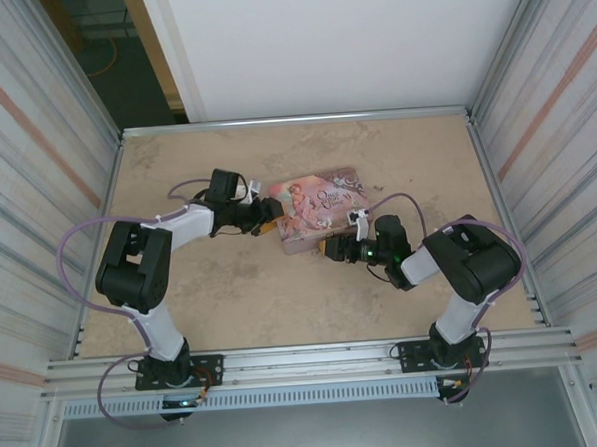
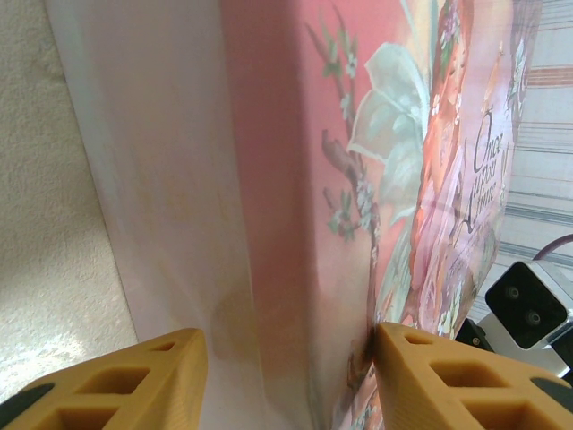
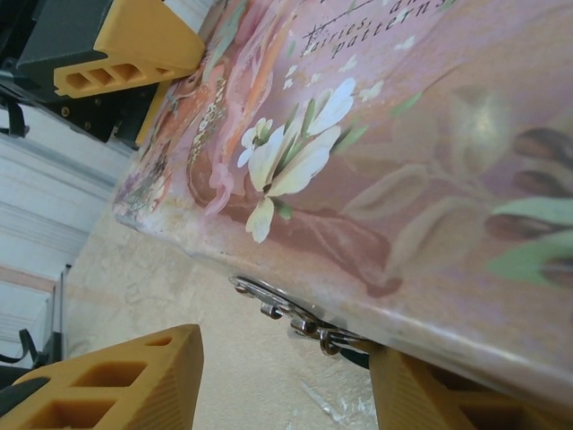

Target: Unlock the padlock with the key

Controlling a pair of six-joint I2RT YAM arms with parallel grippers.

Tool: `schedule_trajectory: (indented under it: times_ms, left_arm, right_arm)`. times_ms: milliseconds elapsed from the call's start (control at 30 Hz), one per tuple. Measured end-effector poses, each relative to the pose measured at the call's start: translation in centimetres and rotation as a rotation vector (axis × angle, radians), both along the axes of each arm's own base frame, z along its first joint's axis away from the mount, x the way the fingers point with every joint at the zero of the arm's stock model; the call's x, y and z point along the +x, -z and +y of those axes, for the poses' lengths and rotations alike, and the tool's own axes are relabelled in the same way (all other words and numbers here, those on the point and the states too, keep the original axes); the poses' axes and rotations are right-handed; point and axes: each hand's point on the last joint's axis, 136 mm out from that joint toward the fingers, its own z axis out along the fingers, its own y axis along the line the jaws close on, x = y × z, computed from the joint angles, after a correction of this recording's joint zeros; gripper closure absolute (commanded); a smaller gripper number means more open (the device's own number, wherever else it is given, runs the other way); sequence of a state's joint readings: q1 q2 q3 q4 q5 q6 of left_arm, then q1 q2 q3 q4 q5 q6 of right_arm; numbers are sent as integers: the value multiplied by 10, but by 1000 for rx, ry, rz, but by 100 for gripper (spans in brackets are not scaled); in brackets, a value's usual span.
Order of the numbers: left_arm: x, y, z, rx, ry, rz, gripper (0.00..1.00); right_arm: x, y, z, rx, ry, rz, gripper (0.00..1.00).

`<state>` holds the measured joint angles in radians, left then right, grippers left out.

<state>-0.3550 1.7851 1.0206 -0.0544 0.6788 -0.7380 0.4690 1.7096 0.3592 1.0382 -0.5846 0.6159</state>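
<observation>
While left jaws are clamping the tin's (image 2: 295, 179) 9 o'clock end, part-open right jaws are straddling the hard, slippery-looking padlock (image 3: 300, 321), probably best pinched by its body.

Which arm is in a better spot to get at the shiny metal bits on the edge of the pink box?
Right, I'd say. The right gripper stands open around the silvery metal bits on the pink tin's near edge. The left gripper is clamped across the tin's end, steadying it.

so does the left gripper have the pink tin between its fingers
Yes, in the left wrist view the tin sits between the left gripper's two orange fingers.
</observation>
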Motion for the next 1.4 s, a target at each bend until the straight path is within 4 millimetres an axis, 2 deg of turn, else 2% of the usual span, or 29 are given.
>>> schedule_trajectory:
  times_ms: [267,500,767,1133,1267,1400]
  left_arm:
    - [0,0,0,0,0,0,49]
    - [0,0,0,0,0,1,49]
    - [0,0,0,0,0,1,49]
    - [-1,0,1,1,0,0,49]
    - [-2,1,2,6,-4,-1,49]
    - [-4,1,3,8,-7,-4,48]
  right_arm:
    - [-1,1,1,-4,-13,-8,52]
    - [-2,3,1,-21,-22,-18,57]
    - [-2,8,-1,-46,-16,-18,71]
    - [0,12,-6,-91,6,-33,95]
    - [0,12,-7,-95,9,-28,100]
    - [-4,11,-8,-98,12,-27,100]
